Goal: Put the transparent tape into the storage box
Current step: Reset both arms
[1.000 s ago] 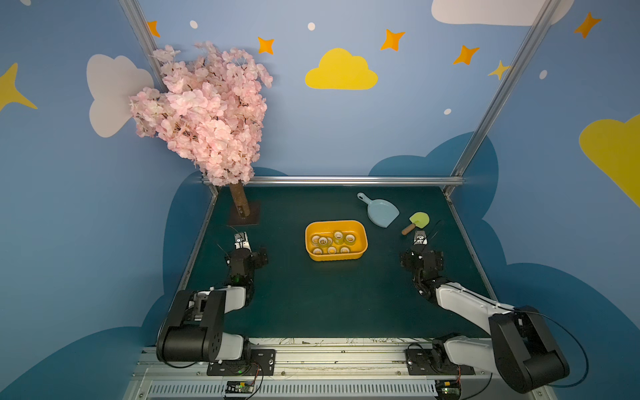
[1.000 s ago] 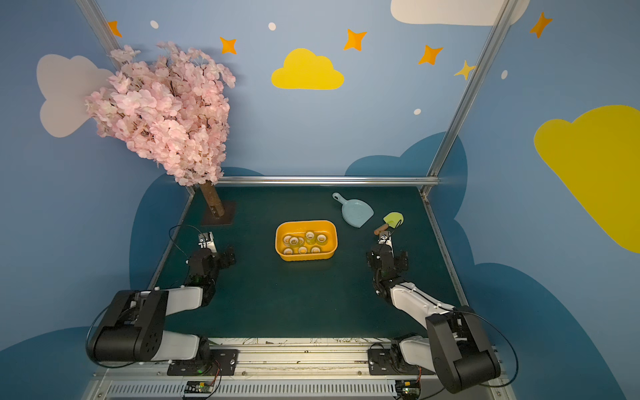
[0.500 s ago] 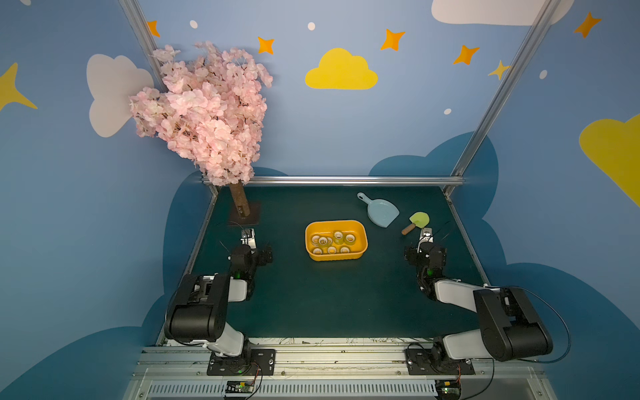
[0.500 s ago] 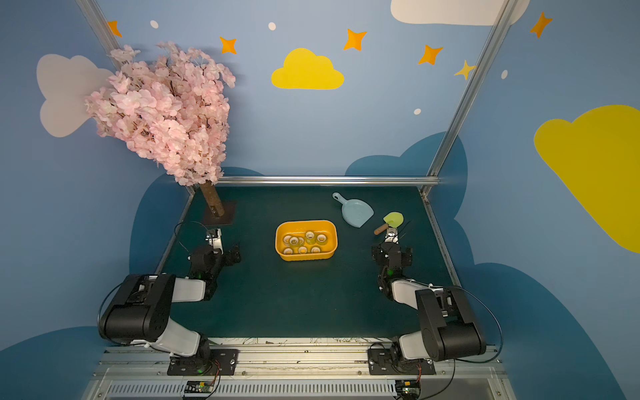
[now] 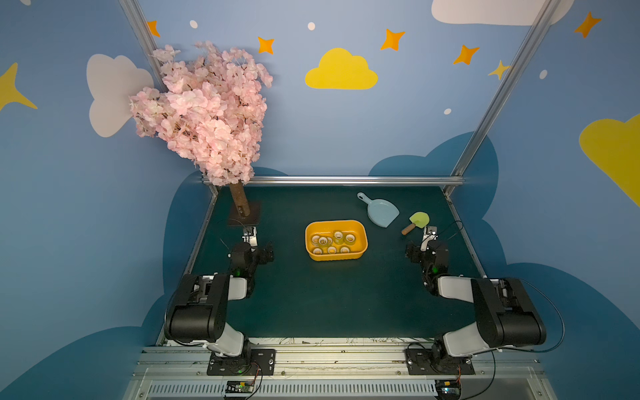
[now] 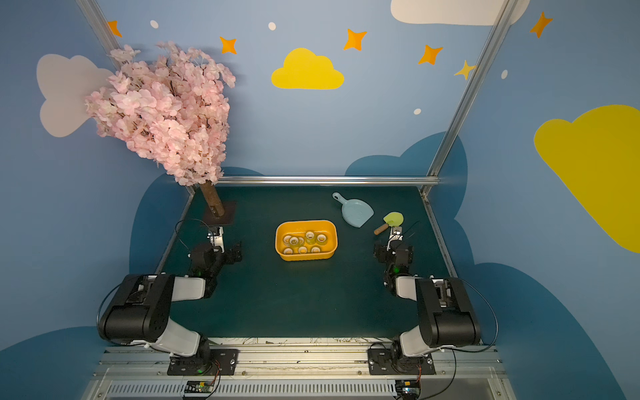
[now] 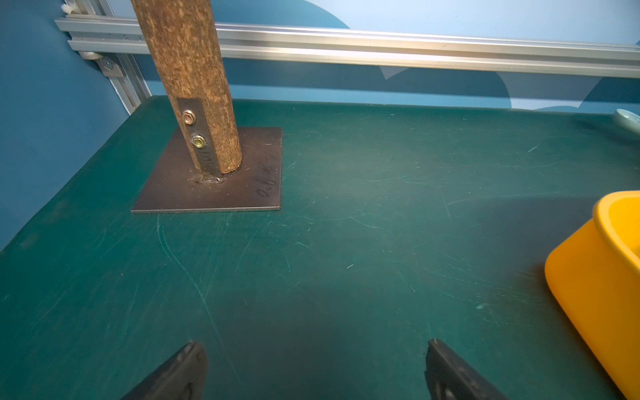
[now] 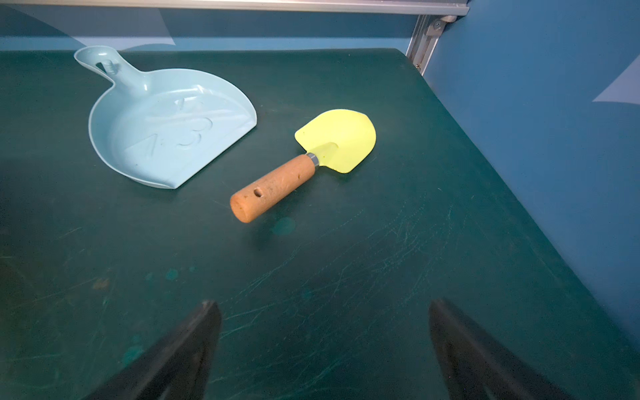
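Right wrist: dustpan (image 8: 166,128), trowel (image 8: 304,162) ahead between pincers

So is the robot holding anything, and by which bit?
Nothing. The left tool and the right tool are both open and empty; the tape rolls lie in the storage box.

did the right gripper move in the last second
yes: in a top view the right gripper has shifted toward the right edge of the table, away from the storage box, past the handle of the trowel.
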